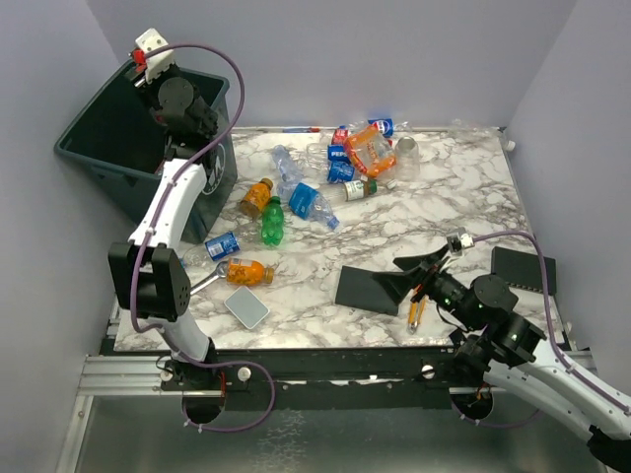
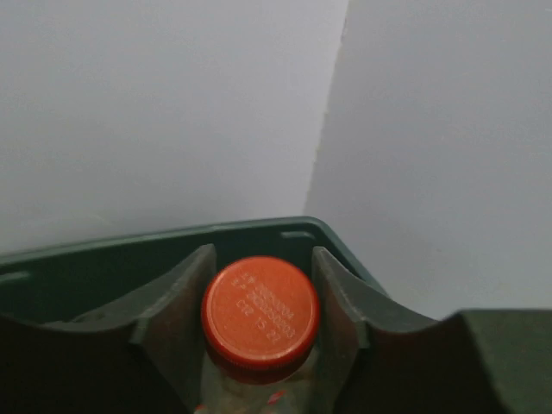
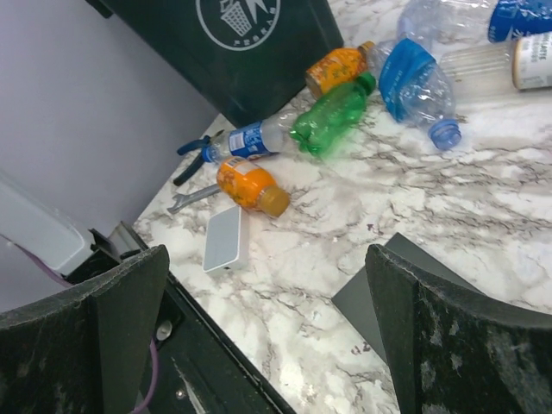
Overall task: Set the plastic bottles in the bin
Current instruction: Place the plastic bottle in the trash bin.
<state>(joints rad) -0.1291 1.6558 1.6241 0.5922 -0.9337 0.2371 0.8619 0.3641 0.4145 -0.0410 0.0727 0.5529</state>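
- Left gripper (image 2: 263, 259) releases a red-capped bottle (image 2: 260, 315) above the bin (image 2: 129, 246), by its corner rim.
- Right gripper (image 3: 266, 259), spread wide, hangs over the table (image 3: 448, 211) near its front edge.

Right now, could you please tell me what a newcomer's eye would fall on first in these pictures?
First, the left gripper, high over the dark green bin at the marble table's far left, letting go of a bottle with an orange-red cap. Next, the heap of crushed plastic bottles at the far middle of the table. The right gripper hangs wide open over the near right.
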